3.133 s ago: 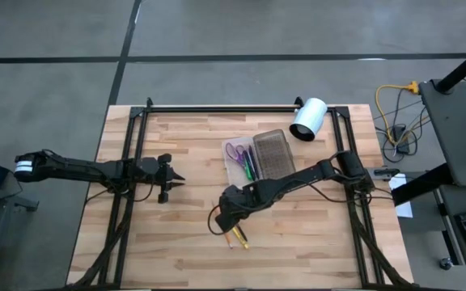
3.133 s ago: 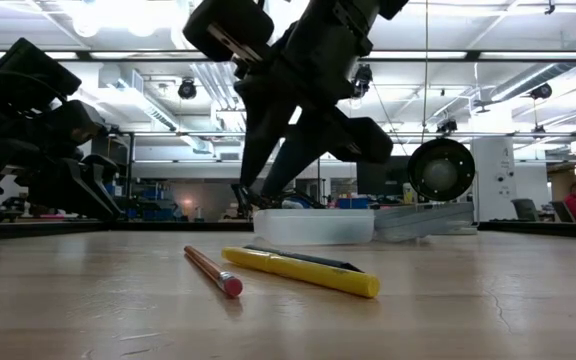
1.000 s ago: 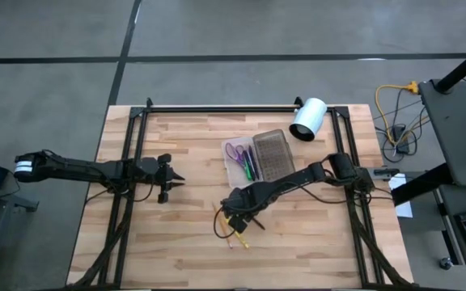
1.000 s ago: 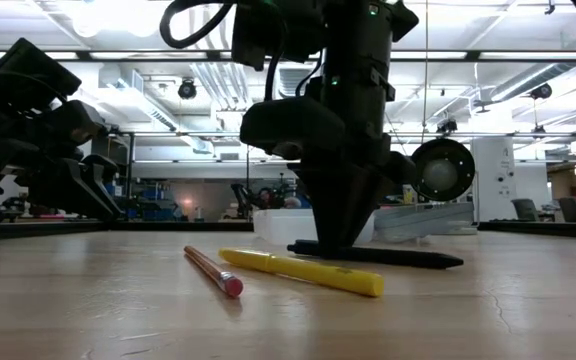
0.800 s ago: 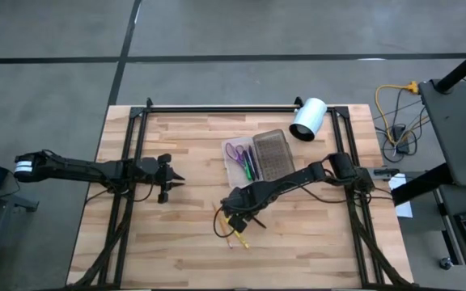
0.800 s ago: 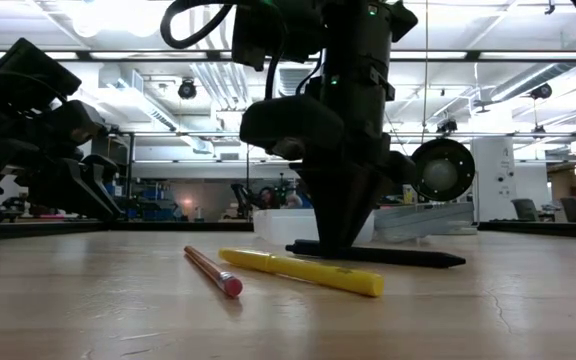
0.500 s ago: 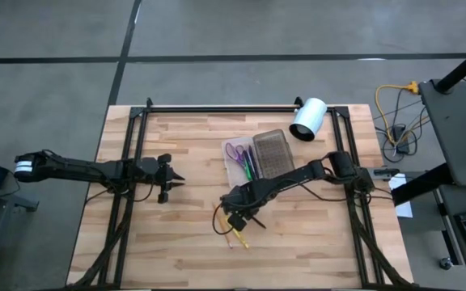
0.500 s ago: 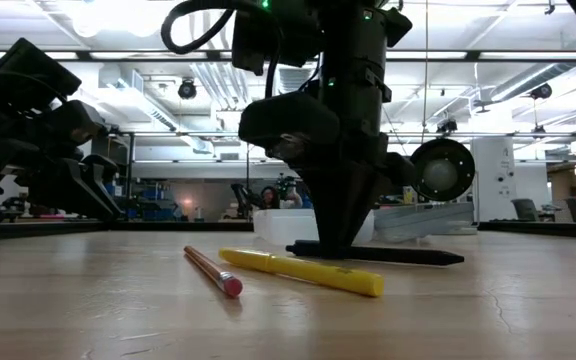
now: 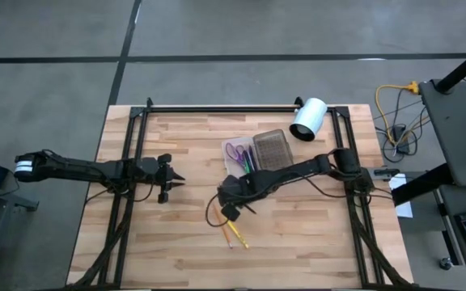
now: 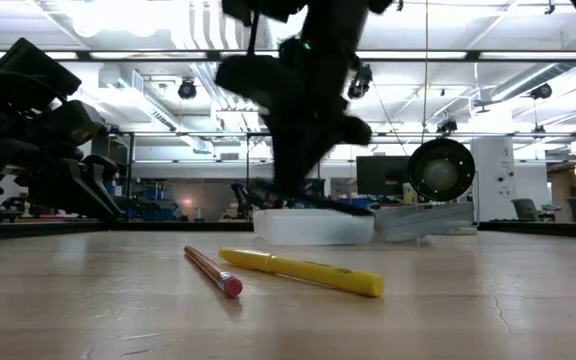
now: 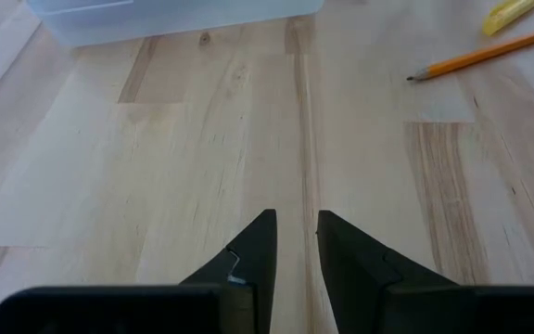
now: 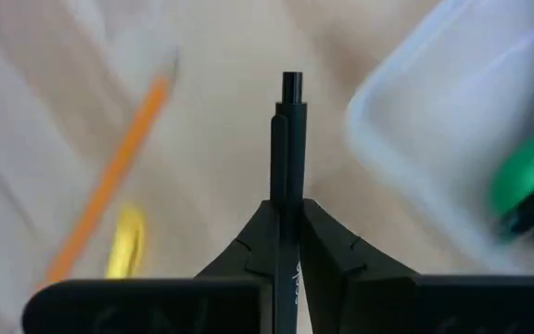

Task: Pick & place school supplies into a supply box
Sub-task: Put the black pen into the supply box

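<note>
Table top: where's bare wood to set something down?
Free: the wooden table between the left pincer and the orange pencil, and right of the yellow pen. Crowded: around the clear plastic supply box, right pincer and white cylinder.

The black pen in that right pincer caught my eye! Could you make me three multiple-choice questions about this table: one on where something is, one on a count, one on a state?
1. Where is the supply box?
A. Beside the left pincer
B. Near the table's middle, by the right pincer
C. On the floor

2. How many writing tools lie loose on the wood?
A. Two
B. Four
C. None

3. What is the right pincer doing?
A. Hanging open
B. Gripping scissors
C. Shut on a black pen

Answers: 1 B, the high view shows it beside the right pincer, far from the left pincer. 2 A, only the orange pencil and yellow pen lie there. 3 C, its fingers clamp the black pen.
</note>
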